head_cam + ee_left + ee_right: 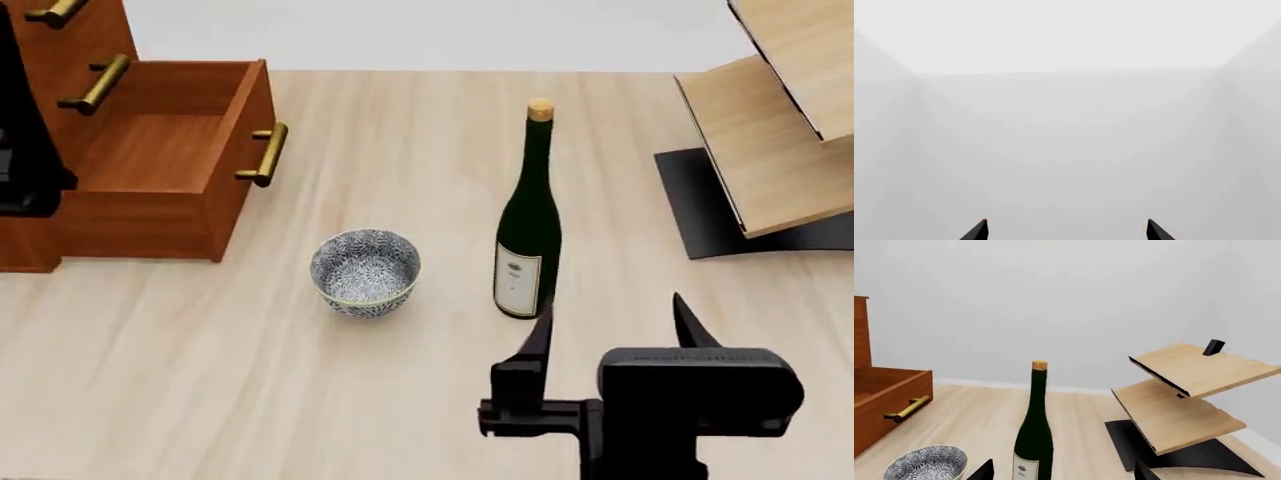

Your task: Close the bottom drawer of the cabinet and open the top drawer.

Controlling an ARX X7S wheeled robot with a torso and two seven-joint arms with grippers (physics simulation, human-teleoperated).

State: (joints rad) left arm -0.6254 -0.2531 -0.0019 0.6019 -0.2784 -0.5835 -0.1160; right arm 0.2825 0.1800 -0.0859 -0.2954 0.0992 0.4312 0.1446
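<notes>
Both jaws look parted and empty, though barely seen, while the bottom drawer [167, 165] stands pulled out on the bench [400, 400].

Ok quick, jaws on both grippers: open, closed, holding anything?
Left gripper: jaws open, holding nothing, facing a blank pale surface.
Right gripper: jaws open, holding nothing, just short of the wine bottle.

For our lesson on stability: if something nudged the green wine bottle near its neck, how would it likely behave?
The wine bottle stands upright, tall on a narrow base, so a high push would probably tip it rather than slide it. Its round body suggests it would then roll, perhaps toward the patterned bowl beside it. It looks like glass, so likely fragile.
</notes>
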